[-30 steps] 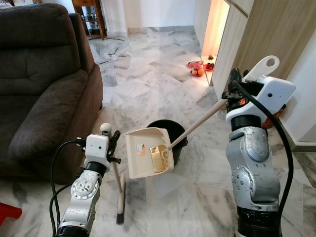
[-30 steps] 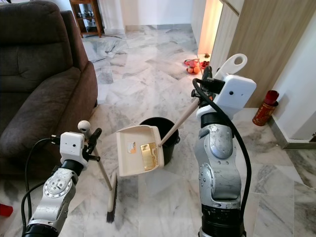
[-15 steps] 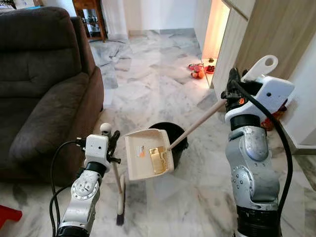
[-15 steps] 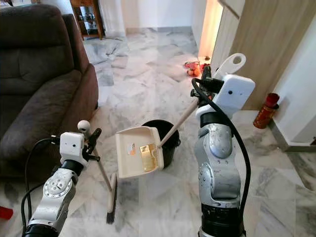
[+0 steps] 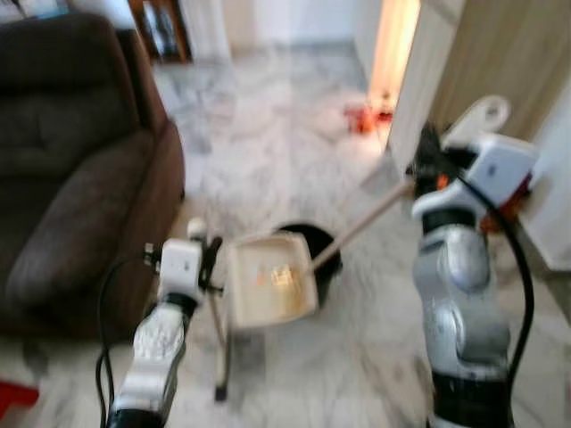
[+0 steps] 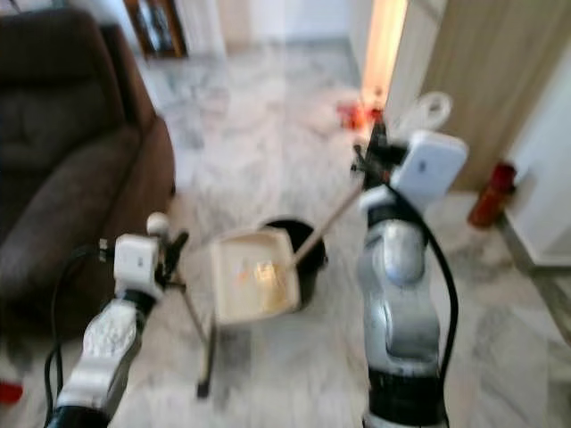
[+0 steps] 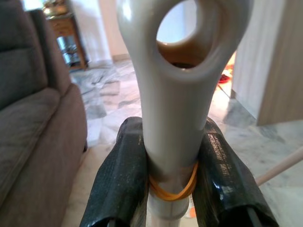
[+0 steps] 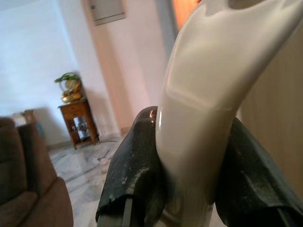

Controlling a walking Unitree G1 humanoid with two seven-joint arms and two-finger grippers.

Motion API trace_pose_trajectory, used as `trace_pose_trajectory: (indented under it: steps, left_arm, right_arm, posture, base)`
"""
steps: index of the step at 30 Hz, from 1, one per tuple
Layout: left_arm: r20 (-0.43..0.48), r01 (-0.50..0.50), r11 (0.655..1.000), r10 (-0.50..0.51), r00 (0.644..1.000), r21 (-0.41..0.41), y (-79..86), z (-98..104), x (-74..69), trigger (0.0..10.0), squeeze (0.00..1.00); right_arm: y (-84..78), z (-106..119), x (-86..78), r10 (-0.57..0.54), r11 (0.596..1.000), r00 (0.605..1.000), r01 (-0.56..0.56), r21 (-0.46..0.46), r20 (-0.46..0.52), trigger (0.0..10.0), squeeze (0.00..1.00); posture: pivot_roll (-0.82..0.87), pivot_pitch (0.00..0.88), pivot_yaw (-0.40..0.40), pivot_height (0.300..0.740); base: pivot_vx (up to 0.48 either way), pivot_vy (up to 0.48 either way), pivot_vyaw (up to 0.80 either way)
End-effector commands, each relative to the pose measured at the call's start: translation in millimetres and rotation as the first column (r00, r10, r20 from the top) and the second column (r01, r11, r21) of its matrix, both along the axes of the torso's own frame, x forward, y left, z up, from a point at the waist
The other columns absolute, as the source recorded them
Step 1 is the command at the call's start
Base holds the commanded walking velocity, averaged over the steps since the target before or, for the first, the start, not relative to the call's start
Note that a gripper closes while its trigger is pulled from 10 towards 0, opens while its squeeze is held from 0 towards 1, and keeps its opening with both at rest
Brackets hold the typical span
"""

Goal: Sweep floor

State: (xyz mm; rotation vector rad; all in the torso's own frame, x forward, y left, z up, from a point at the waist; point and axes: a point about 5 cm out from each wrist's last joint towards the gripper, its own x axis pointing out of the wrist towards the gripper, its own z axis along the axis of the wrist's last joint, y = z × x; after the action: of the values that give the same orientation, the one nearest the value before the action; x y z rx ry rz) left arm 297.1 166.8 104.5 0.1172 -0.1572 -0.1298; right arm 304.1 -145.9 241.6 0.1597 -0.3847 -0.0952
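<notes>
Dustpan (image 5: pixel 270 290) front and centre, held up off the marble floor (image 5: pixel 294 160) with its mouth tipped toward the camera and something small and yellowish lying inside, though the head views are blurred, so I can't say what it is. It hangs just in front of the black bin (image 5: pixel 314 259), touching or nearly touching its rim, too smeared to call. Its long pale handle runs up and to the robot's right, straight into the right gripper (image 8: pixel 189 189), whose two black fingers (image 8: pixel 135 175) are clamped tight either side of the handle's cream grip, just below the hanging loop. So the pan lies down and to the left of that gripper, long axis slanting across the body toward the bin.

Over on the other side, the left gripper (image 7: pixel 170 189) is pinched on the broom (image 5: pixel 219 334), fingers (image 7: pixel 120 179) closed around the grey handle where a yellow rubber band circles it. The broom stands close to upright, head down on the floor just beside the brown sofa (image 5: pixel 71 169) and just left of the pan.

Right arm owns the next move, I'd say: tilting that pan over the bin, which sits directly behind it.
</notes>
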Motion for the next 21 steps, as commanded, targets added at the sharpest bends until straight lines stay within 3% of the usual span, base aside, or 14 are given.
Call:
trace_pose_trajectory:
  steps: [1,9,15,21]
  left_arm:
    - [0.042,-0.019,0.999,0.018,0.999,0.026,6.3,8.0,1.1,10.0,0.0]
    - [0.047,-0.015,1.0,0.014,0.999,0.026,5.2,8.3,1.3,10.0,0.0]
    - [0.053,-0.018,0.999,0.017,0.998,0.027,5.8,10.2,3.1,10.0,0.0]
    - [0.057,-0.019,0.999,0.017,0.998,0.028,5.9,10.6,3.2,10.0,0.0]
  right_arm:
    - [8.7,17.6,-4.0,0.042,0.999,0.994,-0.045,0.031,0.097,10.0,0.0]
    - [11.0,19.6,-4.9,0.052,0.998,0.992,-0.054,0.017,0.114,10.0,0.0]
    - [12.5,21.2,-4.5,0.066,0.998,0.99,-0.068,0.017,0.127,10.0,0.0]
    - [13.6,21.8,-4.2,0.072,0.997,0.989,-0.076,0.024,0.131,10.0,0.0]
  posture:
    - [0.1,0.049,0.045,0.74]
    - [0.1,0.04,0.046,0.74]
    - [0.1,0.037,0.044,0.74]
    - [0.1,0.033,0.045,0.74]
  base:
    - [0.39,0.0,0.0]
    - [0.28,0.0,0.0]
    - [0.279,0.0,0.45]
    - [0.281,0.0,0.0]
